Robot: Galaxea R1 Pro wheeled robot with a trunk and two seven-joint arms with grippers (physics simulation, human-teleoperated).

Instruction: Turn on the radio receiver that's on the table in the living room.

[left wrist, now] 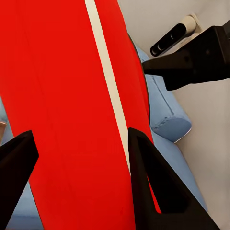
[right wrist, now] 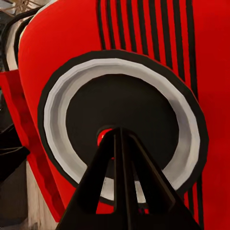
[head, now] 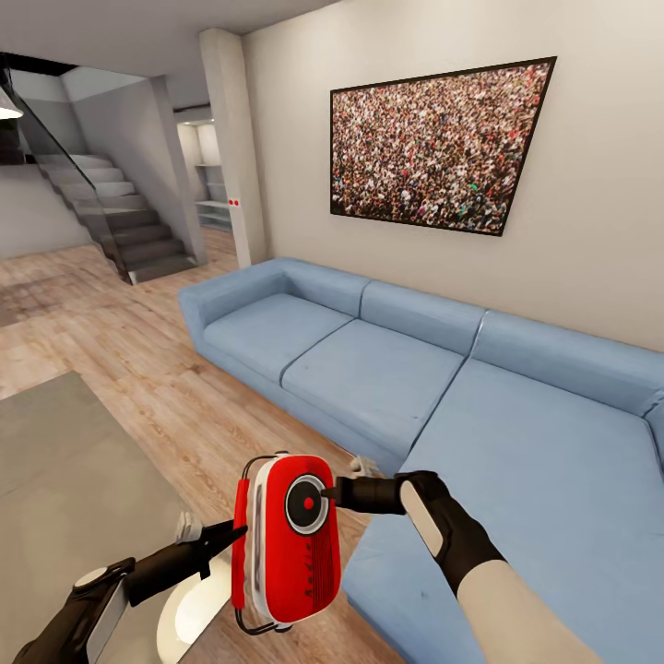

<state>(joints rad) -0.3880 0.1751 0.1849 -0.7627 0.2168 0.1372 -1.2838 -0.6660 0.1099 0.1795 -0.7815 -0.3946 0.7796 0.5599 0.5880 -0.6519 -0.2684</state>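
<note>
1. We hold the radio receiver (head: 288, 542) up in the air between the desk (head: 65, 480) and the light-blue sofa (head: 387, 369), well above the wood floor (head: 138, 369).
2. Its long axis stands nearly upright, and its red face with the round dial (right wrist: 120, 120) points toward our head camera.
3. Our left gripper (head: 229, 533) has its jaws clamped on the radio's carrying handle.
4. Our right gripper (head: 330, 493) has its jaws pressed together, tip on the dial's centre.
</note>
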